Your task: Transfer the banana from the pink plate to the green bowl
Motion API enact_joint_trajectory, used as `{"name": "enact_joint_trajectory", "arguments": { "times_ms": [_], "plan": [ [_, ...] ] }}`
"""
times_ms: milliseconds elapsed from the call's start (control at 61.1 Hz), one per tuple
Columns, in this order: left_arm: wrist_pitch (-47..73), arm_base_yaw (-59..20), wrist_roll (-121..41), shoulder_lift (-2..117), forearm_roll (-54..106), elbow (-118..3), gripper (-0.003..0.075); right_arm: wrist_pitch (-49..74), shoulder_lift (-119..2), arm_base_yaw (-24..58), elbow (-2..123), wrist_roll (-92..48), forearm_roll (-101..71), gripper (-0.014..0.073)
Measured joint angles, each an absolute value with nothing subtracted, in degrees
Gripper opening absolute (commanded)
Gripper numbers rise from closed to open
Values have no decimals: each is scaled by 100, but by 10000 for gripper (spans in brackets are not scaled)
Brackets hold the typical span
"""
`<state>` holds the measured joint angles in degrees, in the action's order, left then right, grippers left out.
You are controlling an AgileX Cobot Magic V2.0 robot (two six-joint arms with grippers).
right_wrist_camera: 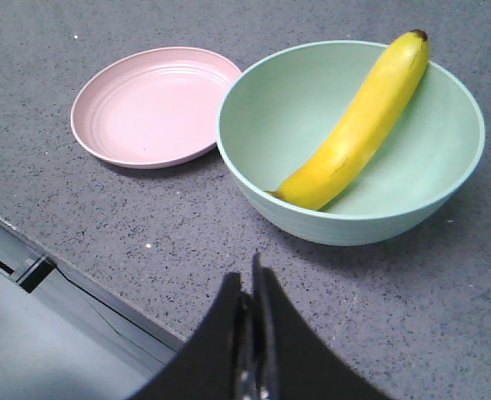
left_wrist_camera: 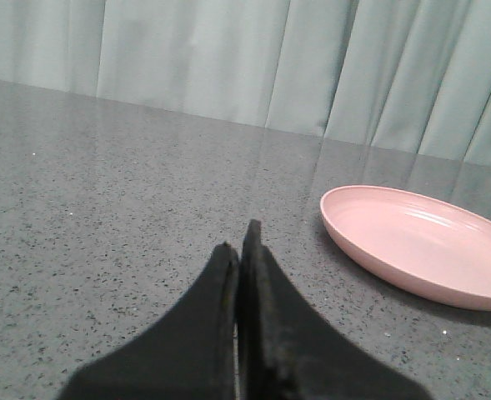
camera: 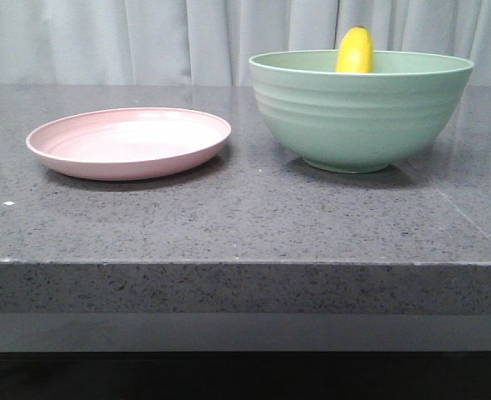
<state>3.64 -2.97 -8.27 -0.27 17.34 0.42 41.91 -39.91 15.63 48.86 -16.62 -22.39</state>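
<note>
Inside the green bowl [right_wrist_camera: 350, 142] the banana [right_wrist_camera: 358, 125] leans on the wall; the pink plate [right_wrist_camera: 153, 106] lies bare. Both the left gripper [left_wrist_camera: 241, 250] and right gripper [right_wrist_camera: 247, 283] are clenched empty; the transfer looks complete.

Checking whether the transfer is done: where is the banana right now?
The banana lies inside the green bowl, leaning against its wall; in the front view its tip pokes above the rim, right of the pink plate.
</note>
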Motion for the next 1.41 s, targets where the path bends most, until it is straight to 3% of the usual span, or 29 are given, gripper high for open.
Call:
{"name": "enact_joint_trajectory", "arguments": {
  "times_ms": [442, 1407],
  "plan": [
    [355, -297, 397, -27, 382, 42, -20, 4203, -3991, 1563, 4886, -1662, -2239, -69],
    [355, -297, 481, -27, 326, 42, -20, 3929, -3801, 1472, 4706, -1662, -2182, -69]
  ]
}}
